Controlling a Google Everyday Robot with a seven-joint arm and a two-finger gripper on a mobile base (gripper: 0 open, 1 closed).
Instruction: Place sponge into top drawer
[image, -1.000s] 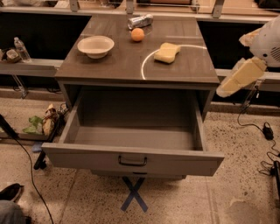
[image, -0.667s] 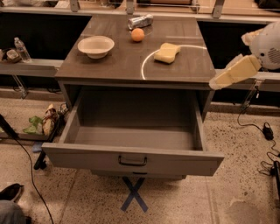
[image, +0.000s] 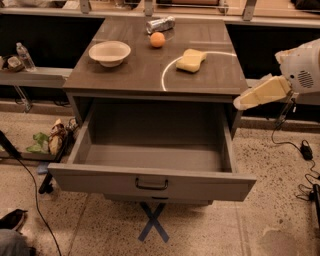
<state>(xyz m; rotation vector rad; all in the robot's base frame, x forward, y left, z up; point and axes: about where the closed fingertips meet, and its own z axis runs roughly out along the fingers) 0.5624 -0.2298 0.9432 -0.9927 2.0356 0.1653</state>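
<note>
Sponge (image: 191, 60): on tabletop (image: 135, 75), 1 o'clock, untouched. Drawer (image: 150, 181): open, 6 o'clock. Gripper (image: 260, 94): 3 o'clock, beside the tabletop edge; open. Advice: descend from above, pinch the narrow waist.

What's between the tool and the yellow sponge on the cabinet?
Only bare grey-brown wooden tabletop separates the pale yellow foam sponge from the tool beside the cabinet, as the camera view shows.
</note>
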